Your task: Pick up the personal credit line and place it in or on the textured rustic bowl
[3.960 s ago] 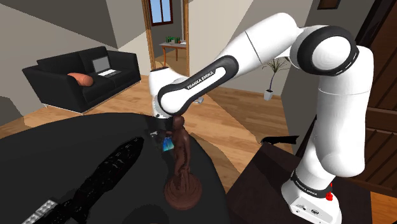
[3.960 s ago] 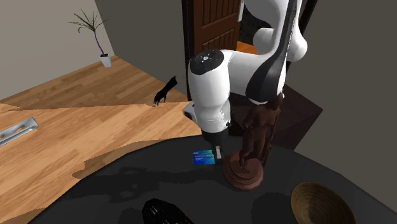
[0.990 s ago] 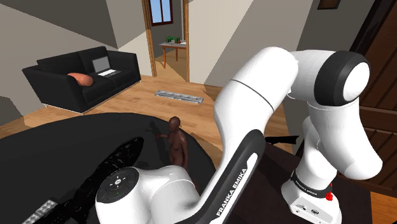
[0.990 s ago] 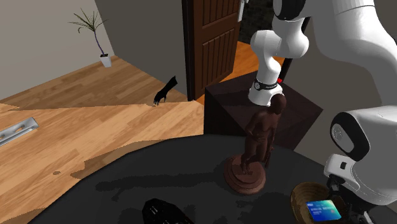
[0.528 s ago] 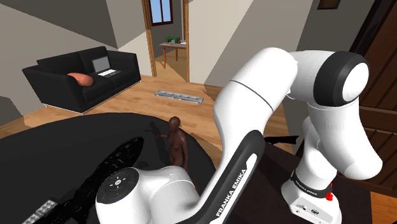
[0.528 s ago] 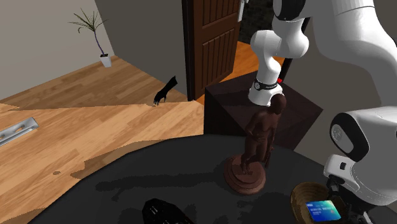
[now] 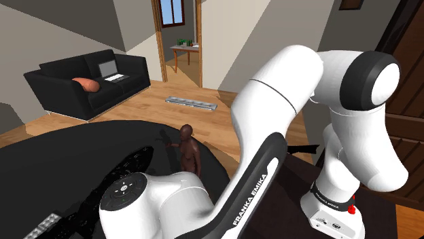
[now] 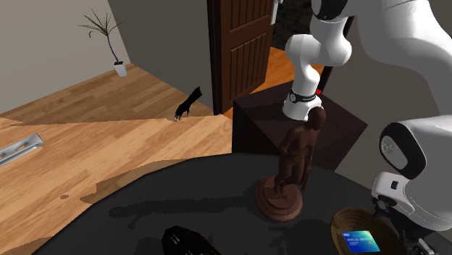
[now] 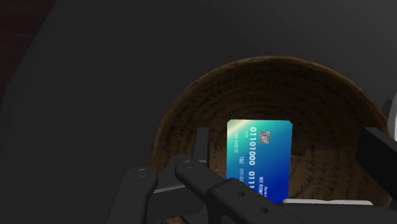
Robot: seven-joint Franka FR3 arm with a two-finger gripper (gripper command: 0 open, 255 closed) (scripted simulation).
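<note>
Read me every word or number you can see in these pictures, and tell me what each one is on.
"FRANKA EMIKA": on the white arm.
"01101000 011": on the blue-green card; the end of the row is hidden.
The card's smaller print: too small to read.

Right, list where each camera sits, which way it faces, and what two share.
Shoulder view: beside the stand, looking over the black table toward the sofa; the white arm looms in front.
Second exterior view: across the table, facing the stand and brown door; arm links show.
Wrist view: on the hand, looking down into the bowl past the open gripper.
Shared: the card and the bowl show in the last two.
</note>
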